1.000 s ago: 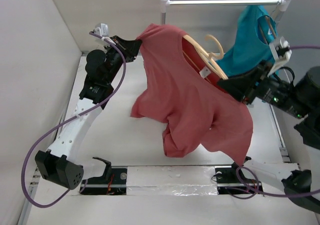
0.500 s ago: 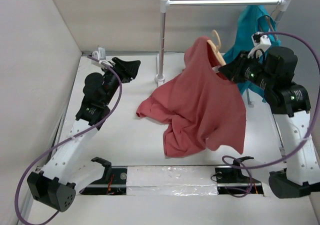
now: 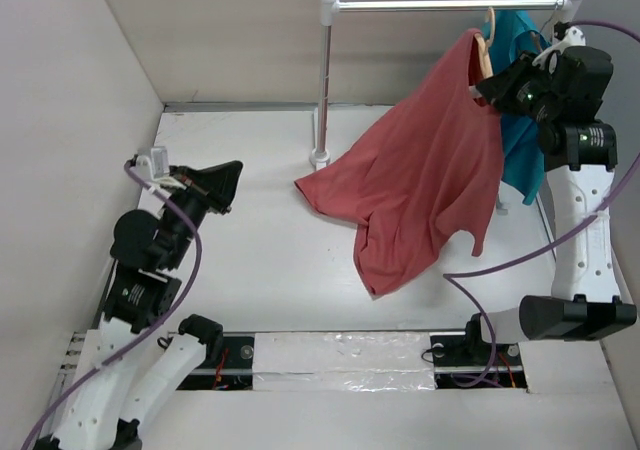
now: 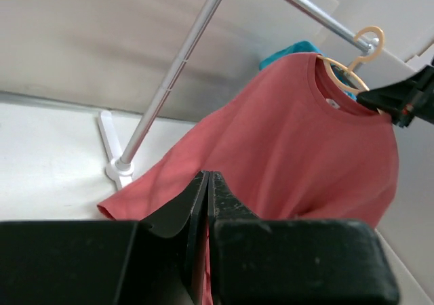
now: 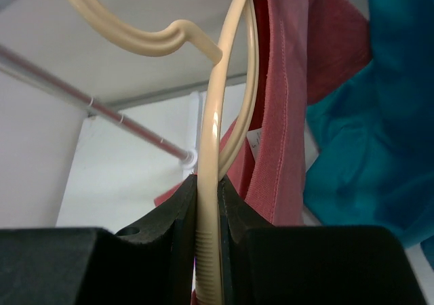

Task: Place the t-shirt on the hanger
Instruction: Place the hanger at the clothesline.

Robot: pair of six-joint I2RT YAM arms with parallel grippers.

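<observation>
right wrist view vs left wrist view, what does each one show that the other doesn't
Right wrist only: a close look at the right pincer clamped on the hanger bar. Left wrist only: the left pincer, shut on nothing, most of the t-shirt hanging, and the rack's foot. Both: the hanger's hook, the red t-shirt, the rail and the blue shirt.

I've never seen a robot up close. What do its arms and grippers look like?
The left arm and right arm have white shells between chunky black joints. A purple cable loops along each. The left gripper and right gripper are black, each with two wedge-shaped fingers.
</observation>
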